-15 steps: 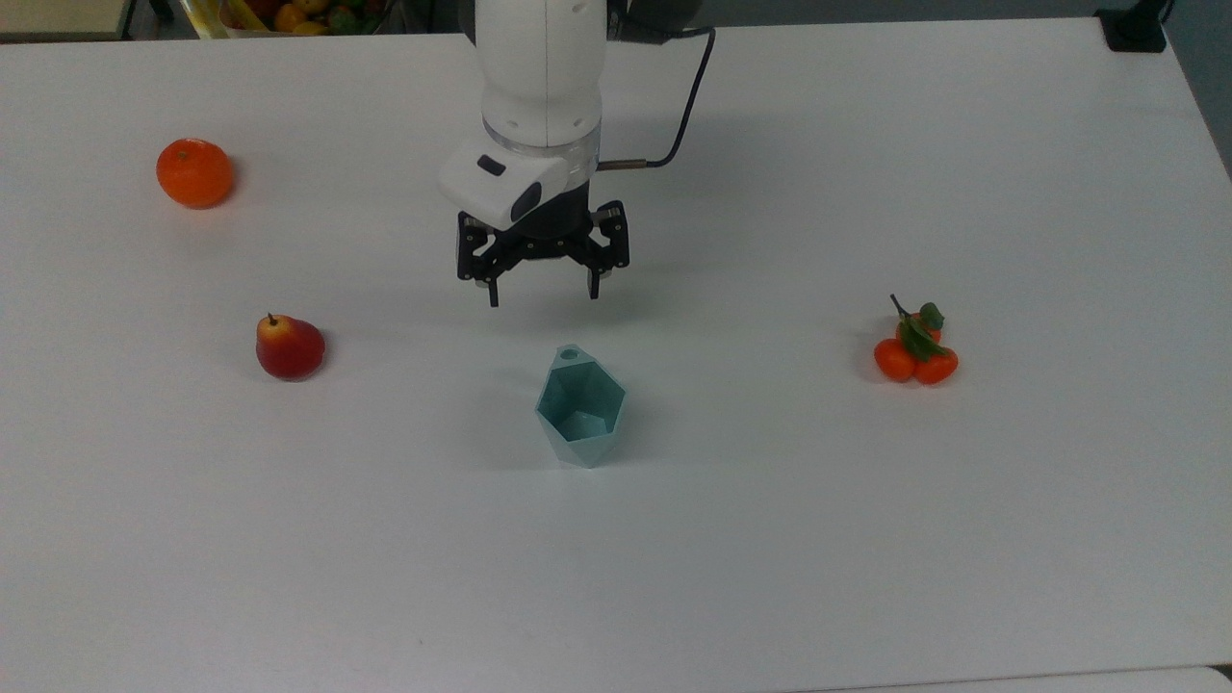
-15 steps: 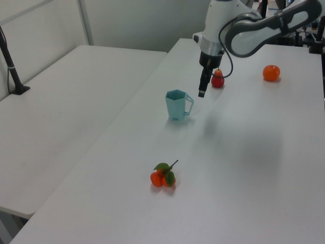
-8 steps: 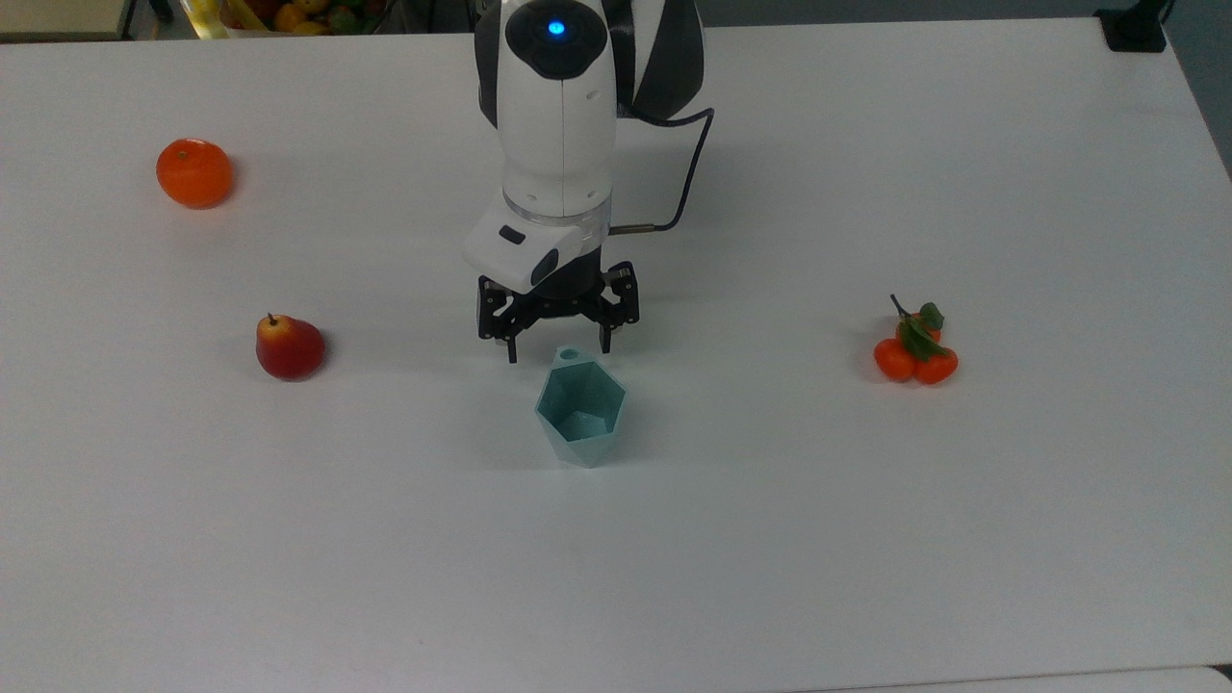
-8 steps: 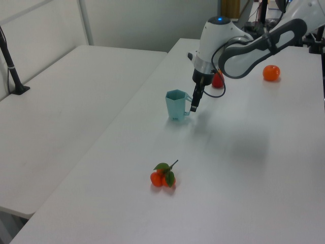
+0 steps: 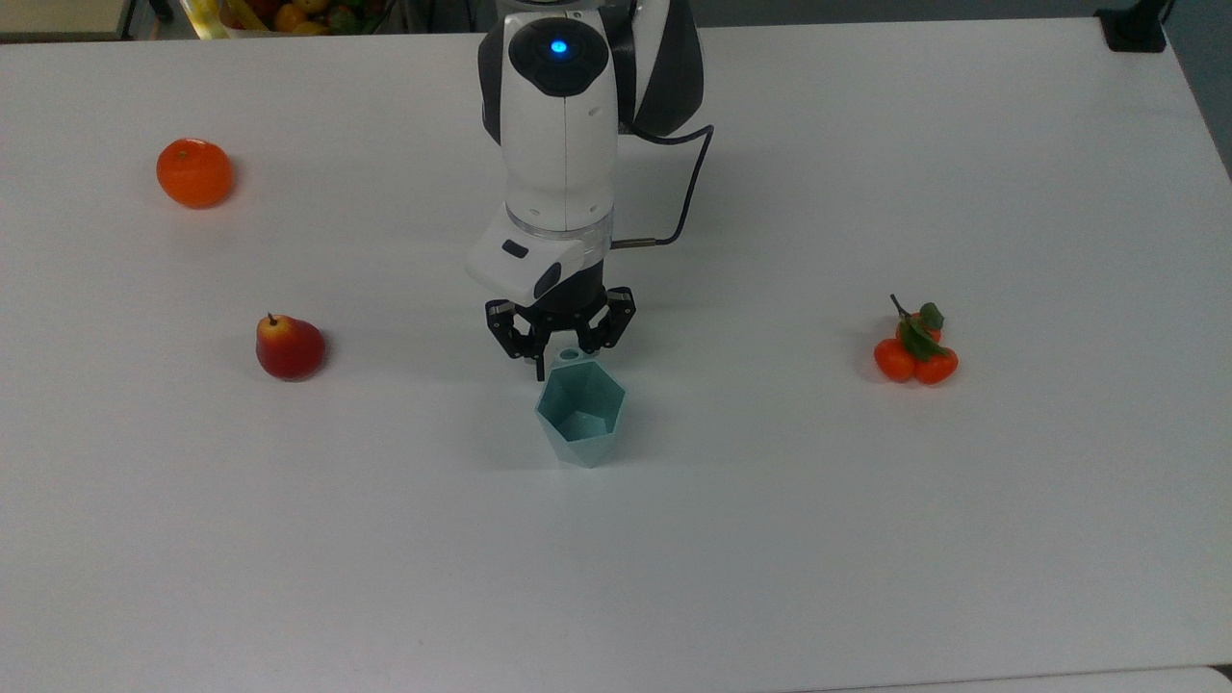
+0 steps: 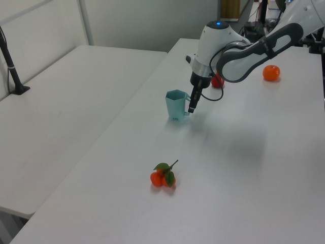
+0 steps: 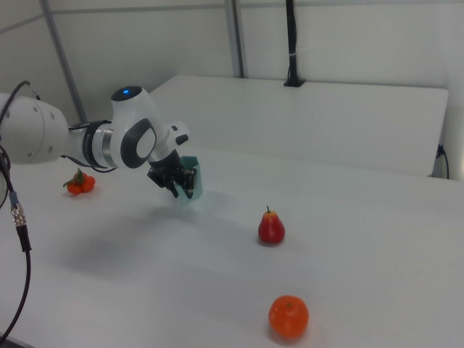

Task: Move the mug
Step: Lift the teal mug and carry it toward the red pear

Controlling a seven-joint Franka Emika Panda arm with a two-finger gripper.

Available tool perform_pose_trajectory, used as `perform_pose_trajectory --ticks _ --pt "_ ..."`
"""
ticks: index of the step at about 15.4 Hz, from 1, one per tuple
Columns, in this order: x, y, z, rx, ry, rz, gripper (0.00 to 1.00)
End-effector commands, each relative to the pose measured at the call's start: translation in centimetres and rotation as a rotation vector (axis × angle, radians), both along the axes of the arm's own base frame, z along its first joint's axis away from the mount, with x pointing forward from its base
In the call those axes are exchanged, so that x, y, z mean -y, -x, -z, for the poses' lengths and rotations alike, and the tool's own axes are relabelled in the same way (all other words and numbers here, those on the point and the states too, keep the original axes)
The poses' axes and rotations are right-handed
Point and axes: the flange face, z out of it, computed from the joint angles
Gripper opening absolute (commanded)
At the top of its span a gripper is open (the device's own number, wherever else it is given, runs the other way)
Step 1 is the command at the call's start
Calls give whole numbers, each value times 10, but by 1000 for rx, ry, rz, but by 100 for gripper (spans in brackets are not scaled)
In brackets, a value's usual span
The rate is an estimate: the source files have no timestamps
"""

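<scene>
Gripper (image 5: 563, 358) is down at the mug's (image 5: 580, 417) handle side now, fingers narrowed to a small gap with the holed tab sitting between them. I can't tell whether the pads are actually touching it, so I'm calling that a grasp being set up, not a grasp made. In the left view the fingertips sit low beside the handle, on its outer side, a little off the mug's wall.

Mug is upright on the table (image 5: 1011, 539), roughly mid-table, nearer the top view's lower edge than the arm's base is. It looks untouched and square on its base, so I judge nothing of the move itself is done: approach finished, closing in hand, lift and carry all left.

Further out, the pear (image 5: 289, 348) lies toward the top view's left edge, well apart from the mug. The orange (image 5: 194, 173) is beyond it, near the upper-left corner. Over by the top view's right edge sits the tangerine bunch (image 5: 915, 350), also well apart. Plenty of bare table to either side for setting down.
</scene>
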Motion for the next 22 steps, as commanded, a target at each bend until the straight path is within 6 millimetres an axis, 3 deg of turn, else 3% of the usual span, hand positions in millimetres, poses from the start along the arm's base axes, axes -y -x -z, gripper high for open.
perform_pose_trajectory --ticks 1,4,6,8,14,18,20,22 --pt "-5 -3 -5 19 -11 0 9" --pt "-6 -3 -8 25 -13 8 1" --pt "-6 -3 -15 35 -11 21 1" --pt "-5 4 -49 65 -32 71 1" --pt "5 50 -104 -91 -3 146 2" --pt "15 110 -104 -135 -3 186 2" --pt "19 135 -91 -168 -2 217 2" --pt "24 147 -74 -184 -8 284 2"
